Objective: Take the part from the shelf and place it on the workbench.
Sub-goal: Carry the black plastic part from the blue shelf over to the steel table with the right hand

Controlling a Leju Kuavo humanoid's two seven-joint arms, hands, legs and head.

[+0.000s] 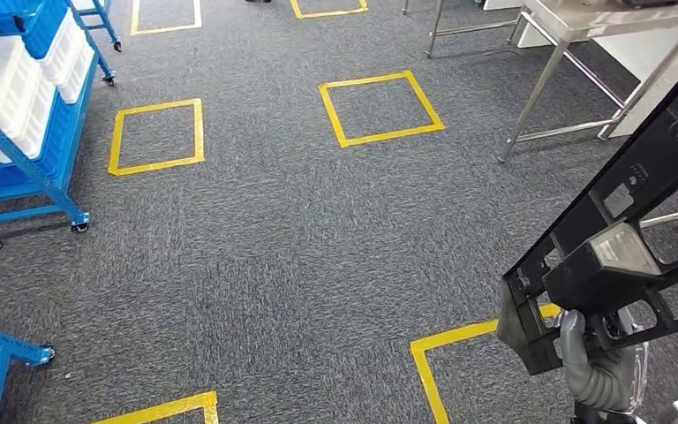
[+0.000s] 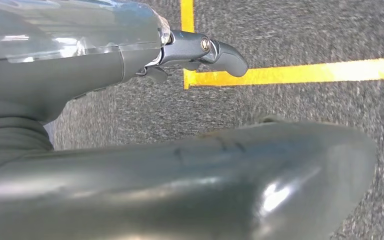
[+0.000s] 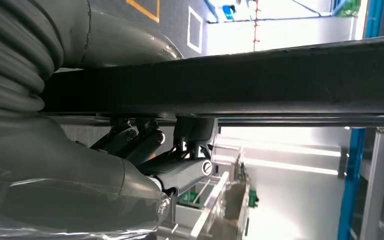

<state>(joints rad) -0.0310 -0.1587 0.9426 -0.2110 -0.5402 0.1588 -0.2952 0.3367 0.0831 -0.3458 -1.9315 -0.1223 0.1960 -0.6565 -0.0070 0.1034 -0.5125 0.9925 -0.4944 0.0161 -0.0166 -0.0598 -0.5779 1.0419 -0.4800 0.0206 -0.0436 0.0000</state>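
Right hand (image 1: 590,358): grey, ribbed at the wrist, at the lower right of the head view. Its fingers are curled up around the lower edge of a large black openwork plastic frame part (image 1: 636,238) and grip it. The right wrist view shows the same hold from close behind: the long black bar of the part (image 3: 260,80) crosses the picture, with the dark fingers (image 3: 145,142) closed against its underside and the thick grey thumb lying along the opposite face.

The part is carried in the air, tilted, its lower corner at the hand and its upper end running out of the head view at the right edge. It touches neither the floor nor any furniture.

Left hand (image 2: 195,55): seen in the left wrist view, hanging over the grey carpet floor (image 2: 290,30). Nothing is in it; one dark finger (image 2: 220,54) sticks out straight and the others are mostly hidden behind it.

Surroundings, head view: grey carpet floor (image 1: 282,247) marked with yellow tape squares (image 1: 381,108). A steel-legged metal table (image 1: 583,35) stands at the upper right, well apart from the part. A blue wheeled shelf rack (image 1: 26,159) holding white plastic trays (image 1: 4,88) stands at the left edge.
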